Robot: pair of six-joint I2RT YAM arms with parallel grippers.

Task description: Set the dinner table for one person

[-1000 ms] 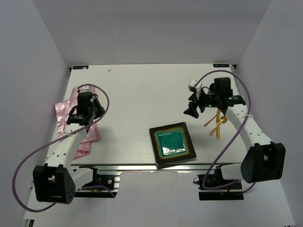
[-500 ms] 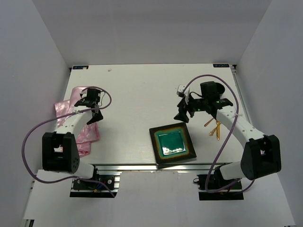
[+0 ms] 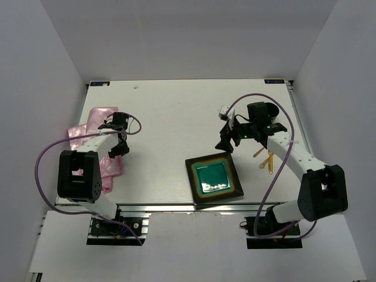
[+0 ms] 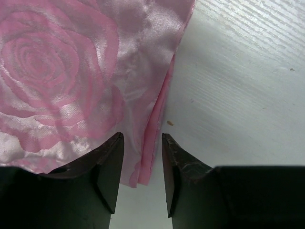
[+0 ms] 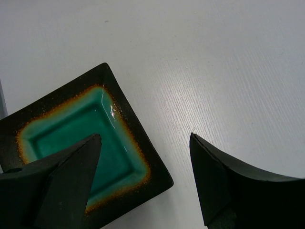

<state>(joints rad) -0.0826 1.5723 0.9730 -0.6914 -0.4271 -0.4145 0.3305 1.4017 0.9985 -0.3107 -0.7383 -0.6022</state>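
The dinner table (image 3: 170,111) is a large white top. A crumpled shiny pink placemat (image 3: 82,134) with a rose print lies at its left. My left gripper (image 3: 119,150) hovers over the placemat's right edge. In the left wrist view the gripper (image 4: 141,139) is open a little, and the folded pink edge (image 4: 152,119) lies between its fingers. A square black plate with a green centre (image 3: 214,179) sits near the front middle. My right gripper (image 3: 225,144) is wide open and empty above the plate's far corner (image 5: 143,157); it also shows in the right wrist view (image 5: 145,139).
Gold cutlery (image 3: 268,158) lies on the table to the right of the plate, under the right arm. The metal-rail front edge (image 3: 176,207) runs just below the plate. Grey walls close in the table on three sides.
The left arm has swung round and brought its gripper to the placemat's right edge. The right gripper has moved left, away from the cutlery and toward the plate's far corner.
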